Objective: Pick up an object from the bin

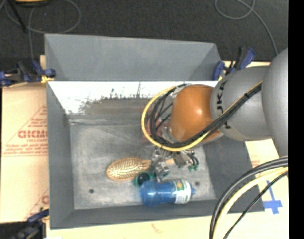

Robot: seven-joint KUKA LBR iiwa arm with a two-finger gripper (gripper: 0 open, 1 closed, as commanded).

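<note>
My gripper (160,166) is low in the bin's front middle, below the orange wrist cover. Just left of it lies a golden oval hairbrush (126,168), bristles up, with its golden handle pointing right under the gripper. Directly in front of the gripper a blue bottle (164,192) with a white and green label lies on its side along the front wall. The gripper's tip is above the gap between the brush's handle and the bottle's top. A small green piece (194,166) lies just to the right of the gripper.
The arm and its cable loops cover the bin's right middle. The bin floor shows bare at the left and back, and the tall back wall rises behind.
</note>
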